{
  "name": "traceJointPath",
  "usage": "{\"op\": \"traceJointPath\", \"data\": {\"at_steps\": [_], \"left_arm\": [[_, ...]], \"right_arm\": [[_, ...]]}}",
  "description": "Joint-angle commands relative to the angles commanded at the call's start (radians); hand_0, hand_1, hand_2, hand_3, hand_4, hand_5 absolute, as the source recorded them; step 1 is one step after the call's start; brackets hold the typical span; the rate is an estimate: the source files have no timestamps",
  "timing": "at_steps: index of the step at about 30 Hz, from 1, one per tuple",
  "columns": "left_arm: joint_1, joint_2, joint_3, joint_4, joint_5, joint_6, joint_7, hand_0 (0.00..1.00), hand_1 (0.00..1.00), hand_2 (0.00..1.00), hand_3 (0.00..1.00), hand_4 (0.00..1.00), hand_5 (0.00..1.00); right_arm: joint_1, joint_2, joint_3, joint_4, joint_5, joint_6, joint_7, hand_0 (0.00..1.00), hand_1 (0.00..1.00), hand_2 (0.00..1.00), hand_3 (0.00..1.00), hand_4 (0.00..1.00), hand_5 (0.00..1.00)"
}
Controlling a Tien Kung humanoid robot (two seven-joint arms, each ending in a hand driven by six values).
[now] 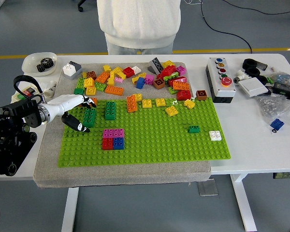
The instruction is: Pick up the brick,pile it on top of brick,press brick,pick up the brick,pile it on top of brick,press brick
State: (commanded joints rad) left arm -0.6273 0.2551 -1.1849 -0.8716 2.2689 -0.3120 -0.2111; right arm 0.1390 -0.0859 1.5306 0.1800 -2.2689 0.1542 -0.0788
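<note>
A green baseplate (150, 145) lies on a grey mat. My left hand (82, 115), white with black fingertips, hovers at the plate's left edge, fingers spread and holding nothing. Its thumb (80, 127) and fingers (88, 102) bracket the left side of a green brick stack (90, 117); I cannot tell whether they touch it. A dark green stack (110, 110) stands just right of that. A magenta, red and blue block (113, 139) sits nearer the front. Loose bricks (135, 77) are heaped along the far side.
A small green brick (194, 129), a white brick (215, 135) and a yellow brick (171, 111) sit on the plate's right half. A button box (220, 79) and clutter lie to the right, a bowl of gears (40, 63) far left. A person stands behind the table.
</note>
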Motion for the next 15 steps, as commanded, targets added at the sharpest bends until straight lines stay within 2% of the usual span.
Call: {"op": "traceJointPath", "data": {"at_steps": [15], "left_arm": [[-0.013,-0.003,0.01,0.018,0.0,0.008,0.003,0.886,0.747,0.686,0.732,0.998,0.195]], "right_arm": [[-0.001,-0.001,0.001,0.0,0.0,0.001,0.0,0.741,0.643,0.714,0.615,0.854,0.415]]}}
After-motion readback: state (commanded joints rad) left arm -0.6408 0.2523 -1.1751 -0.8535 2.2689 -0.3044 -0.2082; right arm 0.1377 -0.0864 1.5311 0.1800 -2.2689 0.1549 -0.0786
